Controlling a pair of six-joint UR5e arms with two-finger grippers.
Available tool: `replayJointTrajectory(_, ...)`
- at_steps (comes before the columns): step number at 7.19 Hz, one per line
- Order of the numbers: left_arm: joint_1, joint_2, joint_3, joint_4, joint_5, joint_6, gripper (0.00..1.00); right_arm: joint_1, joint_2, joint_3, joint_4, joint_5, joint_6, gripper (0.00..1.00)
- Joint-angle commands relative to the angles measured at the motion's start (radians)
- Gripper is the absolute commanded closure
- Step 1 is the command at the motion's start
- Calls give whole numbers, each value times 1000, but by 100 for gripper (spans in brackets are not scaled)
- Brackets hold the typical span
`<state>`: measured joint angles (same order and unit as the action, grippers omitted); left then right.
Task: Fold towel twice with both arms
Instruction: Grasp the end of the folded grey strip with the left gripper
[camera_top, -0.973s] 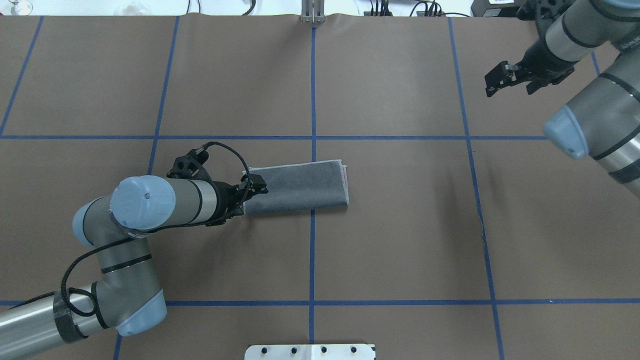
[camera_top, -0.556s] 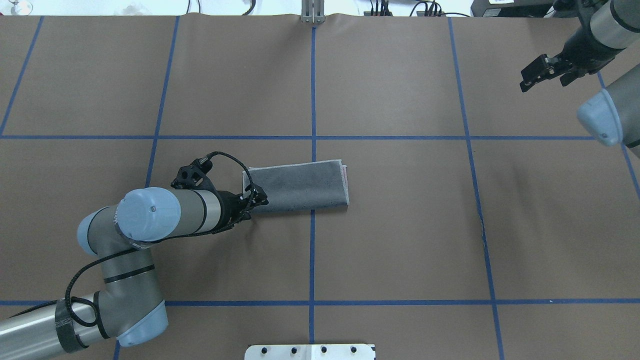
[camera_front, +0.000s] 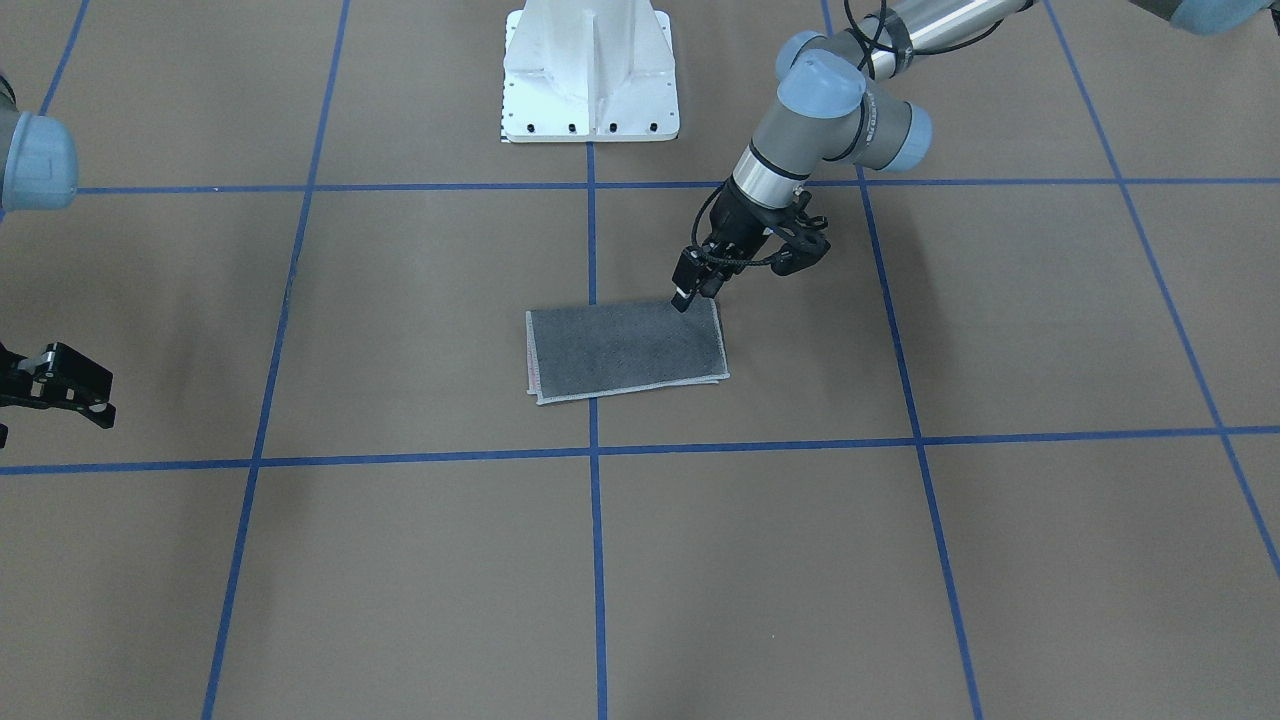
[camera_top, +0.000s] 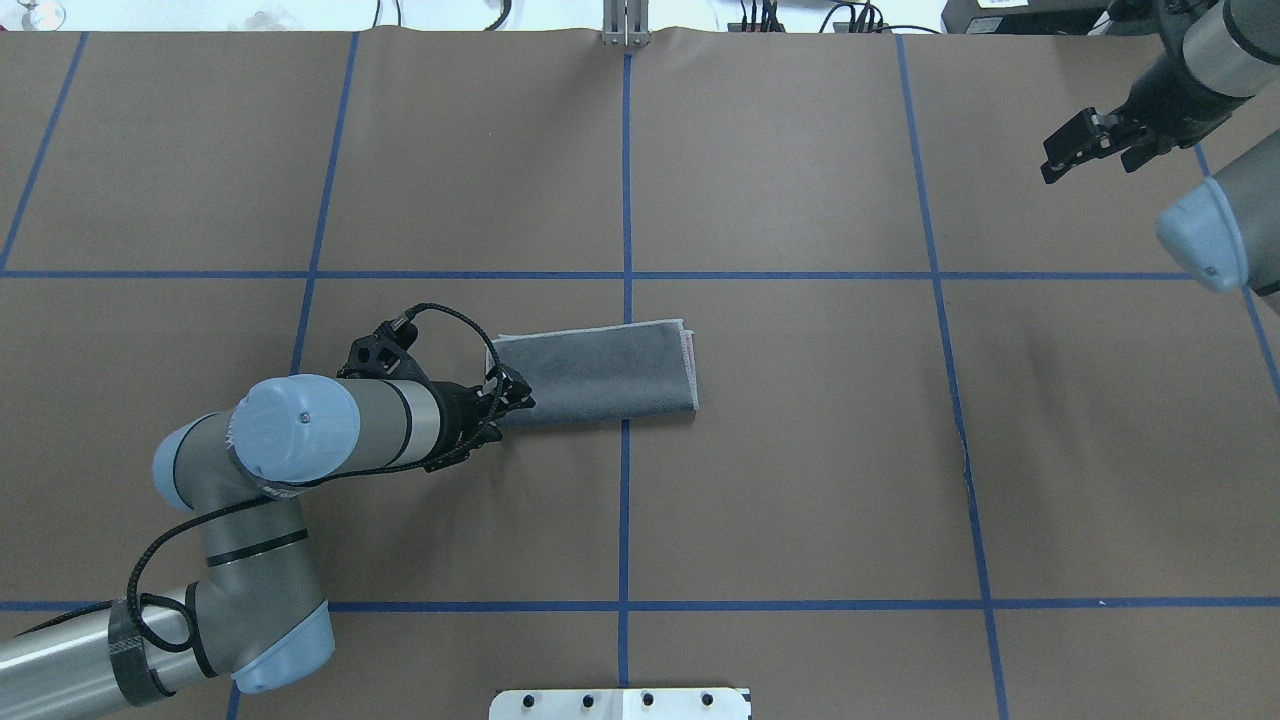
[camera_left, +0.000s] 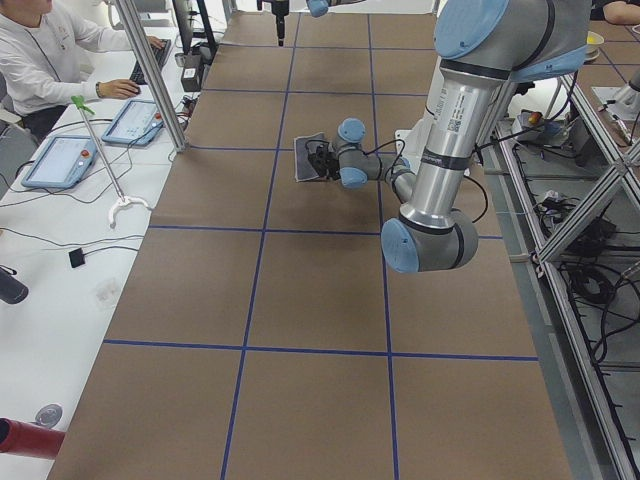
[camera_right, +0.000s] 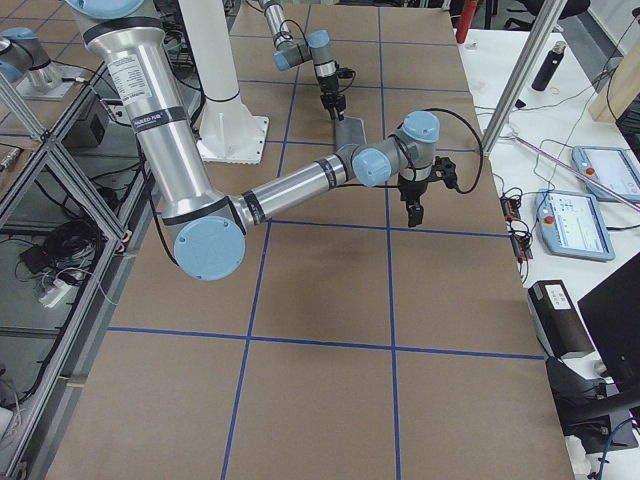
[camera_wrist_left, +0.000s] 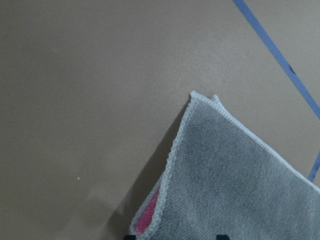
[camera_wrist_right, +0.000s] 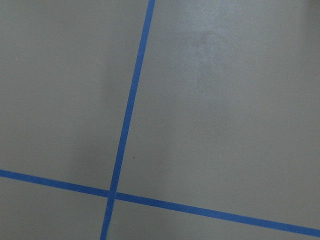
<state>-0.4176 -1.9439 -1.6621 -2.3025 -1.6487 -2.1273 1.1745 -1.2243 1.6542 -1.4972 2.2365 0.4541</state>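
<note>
Currently, the first of the two folds appears complete and the second is not yet made.

1. **Left gripper.** Nearest the robot, the left gripper (camera_top: 508, 390) is lowered onto the left short edge of the towel (camera_top: 600, 372), close to its near corner. Its wrist view shows two fingertips set apart with the cloth edge between them, so the jaws stand partly open. No cloth is lifted. Whether the pads bear on the cloth cannot be determined.
2. **Towel.** It lies flat near the centre of the table (camera_top: 800, 480) as a long rectangle, grey face outward. The pink face (camera_wrist_left: 149, 220) shows only between the layers at both short edges.
3. **Right gripper.** Far off to the right, the right gripper (camera_top: 1060, 150) hangs over bare table, well apart from the towel, jaws open and holding nothing.

Remaining work, as judged: clamp the left short edge and carry it over to the right short edge. The right arm must come in if both arms are to share this fold.
</note>
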Motion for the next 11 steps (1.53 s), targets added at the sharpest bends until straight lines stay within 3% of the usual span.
replayJointTrajectory(1, -10, 42, -36, 0, 4, -115, 38, 1, 0, 1, 0, 0, 0, 0)
replayJointTrajectory(4, -7, 42, -47, 0, 18, -135, 44, 4, 0, 2, 0, 0, 0, 0)
replayJointTrajectory(11, 0, 20, -19, 0, 20, -152, 46, 5, -3, 7, 0, 0, 0, 0)
